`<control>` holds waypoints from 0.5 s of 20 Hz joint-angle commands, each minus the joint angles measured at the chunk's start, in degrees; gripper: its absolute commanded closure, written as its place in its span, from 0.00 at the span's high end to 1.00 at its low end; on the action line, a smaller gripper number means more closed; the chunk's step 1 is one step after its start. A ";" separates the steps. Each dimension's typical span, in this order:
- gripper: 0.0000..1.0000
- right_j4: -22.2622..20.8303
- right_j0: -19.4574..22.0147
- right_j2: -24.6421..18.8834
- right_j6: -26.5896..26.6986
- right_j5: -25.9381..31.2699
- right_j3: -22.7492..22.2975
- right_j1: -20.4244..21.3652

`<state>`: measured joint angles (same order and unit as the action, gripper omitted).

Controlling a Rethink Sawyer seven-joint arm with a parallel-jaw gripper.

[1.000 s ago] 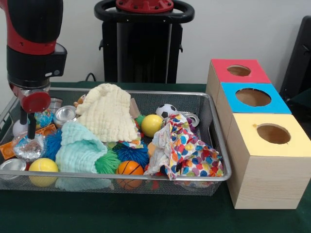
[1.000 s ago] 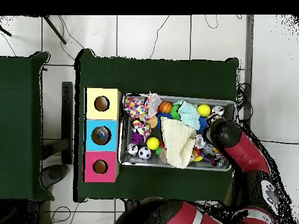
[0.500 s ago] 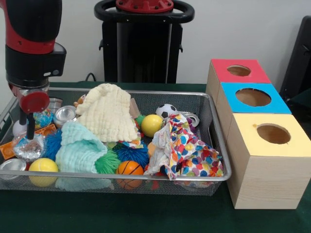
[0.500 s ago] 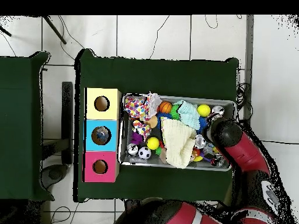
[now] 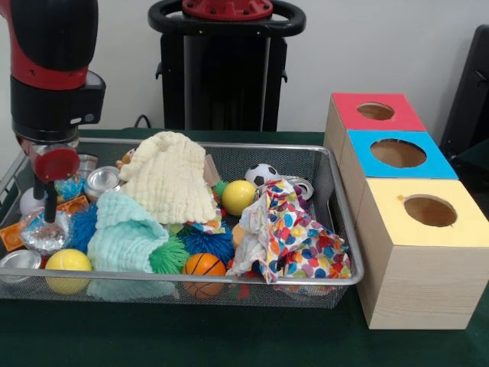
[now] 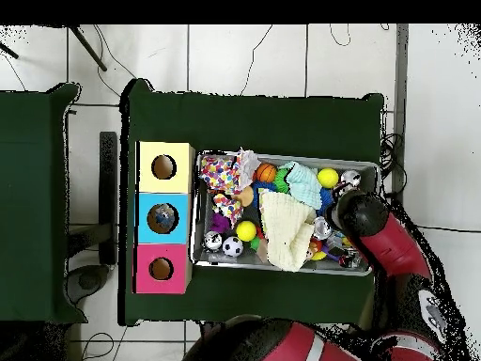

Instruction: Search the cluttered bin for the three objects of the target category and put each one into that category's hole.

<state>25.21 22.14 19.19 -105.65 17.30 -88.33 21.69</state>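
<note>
The silver wire-mesh bin (image 5: 336, 264) served as the landmark, standing on the dark green table (image 5: 229, 340). The red and black arm (image 5: 52, 69) came down over the bin's left end in the front view, and its gripper (image 5: 43, 200) hung just above a crumpled silver foil wrapper (image 5: 46, 233) there; two dark fingers (image 5: 50, 200) showed, set apart with nothing between them.

Just right of the bin stood a row of three wooden boxes, each with a round hole: a yellow-topped box (image 5: 428, 245) nearest, a blue-topped box (image 5: 397, 157) in the middle and a red-topped box (image 5: 374, 113) farthest.

Inside the bin, a cream knitted cloth (image 5: 172, 180) was heaped at the centre back, a pale mint cloth (image 5: 122, 233) lay left of centre, and a multicoloured spotted cloth (image 5: 294, 241) filled the right end. Between the cloths lay a yellow ball (image 5: 238, 196), a black-and-white football (image 5: 262, 175), a small orange basketball (image 5: 203, 265), a second yellow ball (image 5: 68, 261) at the front left, and blue and green spiky balls (image 5: 187, 248). Silver tins (image 5: 102, 182) sat at the back left, near the gripper.
</note>
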 commanded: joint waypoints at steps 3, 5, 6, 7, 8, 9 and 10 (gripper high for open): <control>1.00 2.26 -0.62 -4.38 -12.56 -2.06 2.23 -3.70; 1.00 1.70 -0.58 -4.17 -11.79 -1.60 2.61 -3.77; 1.00 1.41 -0.56 -4.14 -11.44 -1.83 2.73 -3.80; 1.00 1.20 -0.51 -4.18 -11.14 -1.93 2.86 -3.84; 1.00 0.97 -0.12 -4.72 -10.65 -2.24 2.88 -3.76; 1.00 0.69 0.18 -4.93 -10.11 -2.39 3.22 -3.82; 0.00 0.41 0.48 -5.15 -9.58 -2.53 3.57 -3.87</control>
<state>25.22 22.13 19.19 -105.65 17.32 -87.34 19.78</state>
